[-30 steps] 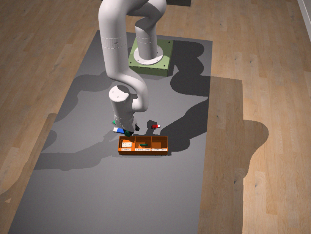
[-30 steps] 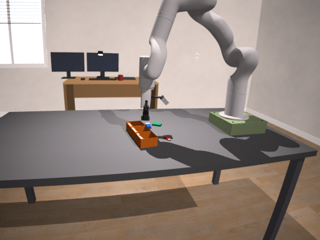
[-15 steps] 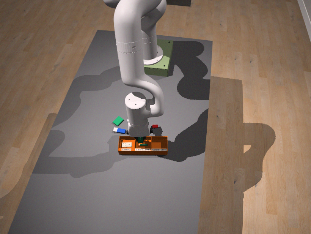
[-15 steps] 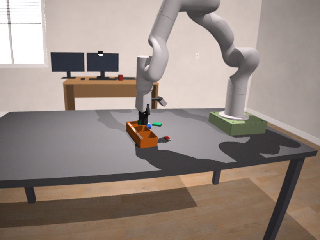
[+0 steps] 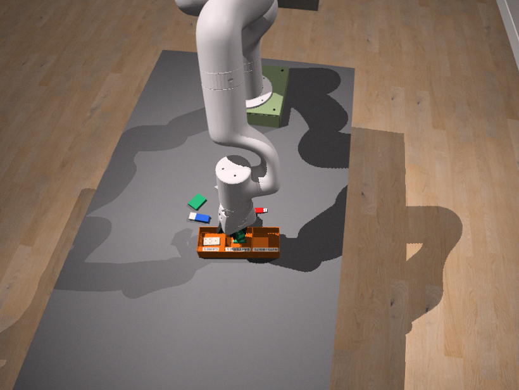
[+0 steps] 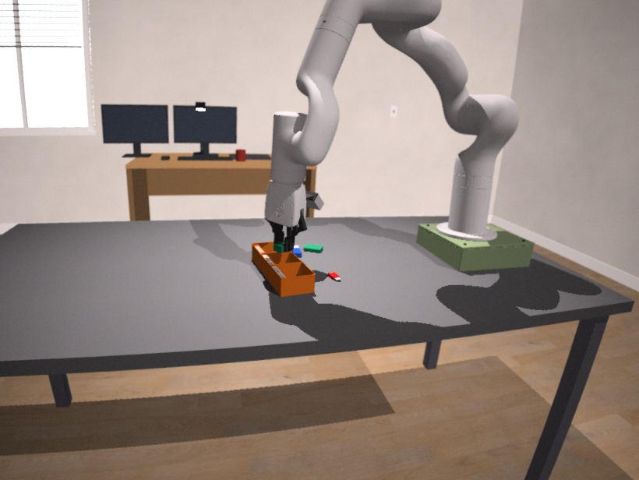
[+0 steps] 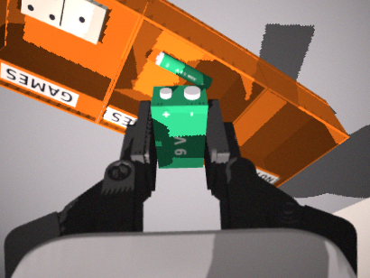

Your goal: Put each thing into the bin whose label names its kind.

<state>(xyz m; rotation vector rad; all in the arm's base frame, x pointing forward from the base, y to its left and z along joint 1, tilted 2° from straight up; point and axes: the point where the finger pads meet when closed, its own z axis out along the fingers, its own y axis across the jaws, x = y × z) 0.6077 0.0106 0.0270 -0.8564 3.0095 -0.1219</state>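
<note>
Your gripper (image 7: 180,135) has its fingers pinched on the flanks of a green 9 V battery (image 7: 180,131), terminals pointing away from the wrist, and it hangs over the middle compartment of the orange bin (image 7: 289,97), the one whose label in the top view appears to read batteries. A green cylindrical cell (image 7: 184,69) already lies in that compartment, and a white domino (image 7: 63,15) occupies the one marked GAMES. In my judgement, you should centre the block between the dividers before you release, keep it low so the fall is short, and open the fingers fully; a drop near a divider or onto the round cell risks a bounce or a nudge to the bin. Withdraw straight up so the fingers do not catch the walls. Beyond the bin, a blue-and-white piece (image 5: 199,216), a flat green piece (image 5: 196,201) and a small red piece (image 5: 261,210) lie on the dark grey table (image 6: 128,289); I cannot tell their kinds. The arm stands on a green base block (image 6: 516,252). Farther off, a wooden desk (image 6: 154,178) with two monitors (image 6: 134,122) stands against the wall, by a window (image 6: 44,61).
</note>
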